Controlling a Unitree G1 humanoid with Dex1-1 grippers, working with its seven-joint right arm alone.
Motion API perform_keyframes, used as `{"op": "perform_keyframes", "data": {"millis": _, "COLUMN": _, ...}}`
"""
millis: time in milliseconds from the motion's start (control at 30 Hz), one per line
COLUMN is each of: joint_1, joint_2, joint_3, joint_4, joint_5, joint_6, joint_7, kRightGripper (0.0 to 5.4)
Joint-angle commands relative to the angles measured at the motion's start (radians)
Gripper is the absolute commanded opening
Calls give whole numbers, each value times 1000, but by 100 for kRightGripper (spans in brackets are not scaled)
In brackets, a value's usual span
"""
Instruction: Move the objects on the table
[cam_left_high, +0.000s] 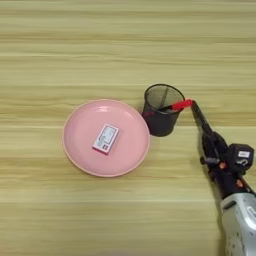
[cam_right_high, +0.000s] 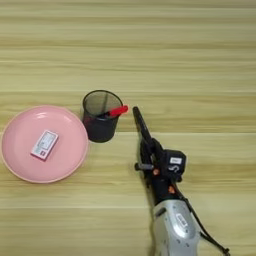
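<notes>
Wooden table (cam_left_high: 128, 45): marker (cam_right_high: 117, 111) in mesh cup (cam_right_high: 101, 122), beside pincer (cam_right_high: 135, 111), grip state unclear.

Light yellowish wooden table (cam_left_high: 125, 40), horizontal plank grain; evenly lit.

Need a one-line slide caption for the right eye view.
Gripper beside the mesh cup, red-capped marker leaning out over its rim; pink plate with card at left.

We note a matt, grained wooden worktop (cam_left_high: 125, 40), a smooth pink plate (cam_left_high: 80, 135), a black mesh cup (cam_left_high: 161, 117) and a silvery metallic forearm (cam_right_high: 175, 230).
</notes>
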Motion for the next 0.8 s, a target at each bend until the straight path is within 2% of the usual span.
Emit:
{"op": "perform_keyframes", "data": {"millis": 33, "joint_1": -6, "joint_2": -13, "joint_3": 6, "joint_4": 4, "joint_5": -19, "joint_6": 27, "joint_7": -11, "kRightGripper": 104}}
{"op": "perform_keyframes", "data": {"millis": 467, "joint_1": 0, "joint_2": -13, "joint_3": 16, "joint_4": -8, "joint_5": -20, "joint_6": 47, "joint_7": -7, "kRightGripper": 104}}
{"op": "perform_keyframes", "data": {"millis": 500, "joint_1": 1, "joint_2": -14, "joint_3": 16, "joint_4": -9, "joint_5": -20, "joint_6": 47, "joint_7": -6, "kRightGripper": 133}}
{"op": "perform_keyframes", "data": {"millis": 800, "joint_1": 10, "joint_2": -12, "joint_3": 21, "joint_4": -48, "joint_5": -13, "joint_6": 48, "joint_7": -2, "kRightGripper": 222}}
